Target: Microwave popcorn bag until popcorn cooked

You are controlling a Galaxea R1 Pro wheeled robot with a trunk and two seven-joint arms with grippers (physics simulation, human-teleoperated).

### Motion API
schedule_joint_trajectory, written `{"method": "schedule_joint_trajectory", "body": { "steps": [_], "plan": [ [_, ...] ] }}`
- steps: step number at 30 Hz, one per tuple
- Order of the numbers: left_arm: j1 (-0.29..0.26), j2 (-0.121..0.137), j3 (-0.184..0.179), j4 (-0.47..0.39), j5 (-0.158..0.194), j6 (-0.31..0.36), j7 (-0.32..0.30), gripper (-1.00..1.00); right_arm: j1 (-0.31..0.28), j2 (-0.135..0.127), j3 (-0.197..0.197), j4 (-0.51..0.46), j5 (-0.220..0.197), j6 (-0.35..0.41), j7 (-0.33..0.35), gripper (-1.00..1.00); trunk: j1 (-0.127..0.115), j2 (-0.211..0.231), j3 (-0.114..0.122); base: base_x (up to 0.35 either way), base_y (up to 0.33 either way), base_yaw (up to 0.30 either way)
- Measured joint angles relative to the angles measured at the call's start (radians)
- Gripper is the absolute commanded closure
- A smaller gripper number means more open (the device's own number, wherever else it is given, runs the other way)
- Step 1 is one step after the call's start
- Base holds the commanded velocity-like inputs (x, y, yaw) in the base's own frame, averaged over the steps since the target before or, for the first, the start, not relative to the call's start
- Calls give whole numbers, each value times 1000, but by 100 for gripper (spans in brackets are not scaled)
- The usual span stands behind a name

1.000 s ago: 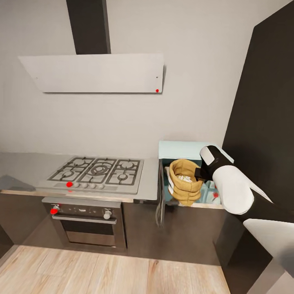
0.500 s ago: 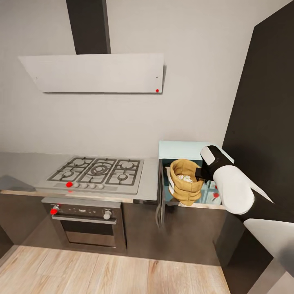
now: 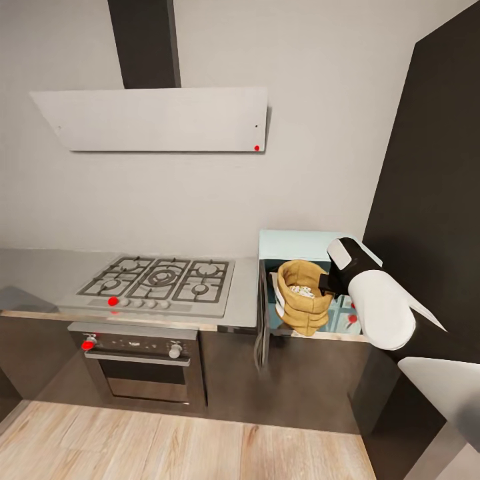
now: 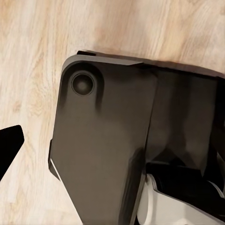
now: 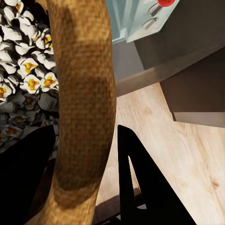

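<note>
Now the right gripper point(image 5: 86, 187) pinches the rolled rim of the popcorn bag point(image 3: 303, 297), upright before the microwave point(image 3: 293, 243), center-right of frame.

Even, soft rendered light; faint shadows, slight blur, no glare.

The tan-brown popcorn bag point(image 3: 303, 297) looks like coarse woven cloth, rough and matt, its weave plain in the right wrist view point(image 5: 84, 117). The grey metallic table point(image 3: 40, 273) is smooth and faintly reflective. The steel gas hob point(image 3: 157, 283) has a brushed sheen under matt grey grates. The pale wooden floor point(image 3: 167, 447) shows grain. The black cabinets point(image 3: 427, 187) are smooth.
</note>
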Motion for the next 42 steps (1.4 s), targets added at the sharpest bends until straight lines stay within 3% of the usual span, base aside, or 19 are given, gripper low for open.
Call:
{"method": "schedule_joint_trajectory", "body": {
  "steps": [7, 22, 27, 34, 42],
  "plan": [
    [0, 0, 0, 0, 2, 0, 0, -100, 0, -2, -3, 0, 0, 0, 0, 100, 11, -21, -9, 0, 0, 0],
    [-3, -1, 2, 0, 3, 0, 0, -100, 0, -2, -4, 0, -1, 0, 0, 100, 69, -126, -56, 0, 0, 0],
    [-3, -1, 1, 0, 2, 0, 0, -100, 0, -3, -5, 0, 0, 0, 1, 100, 69, -126, -56, 0, 0, 0],
    [-3, -1, 5, 0, 4, 0, 0, -100, 0, -4, -4, -1, -1, 0, 3, 100, 96, -175, -78, 0, 0, 0],
    [-3, 4, 8, 0, 7, 0, 0, -100, 0, -4, -5, -1, -1, 0, 4, 100, 96, -175, -79, 2, 0, 0]
  ]
}}
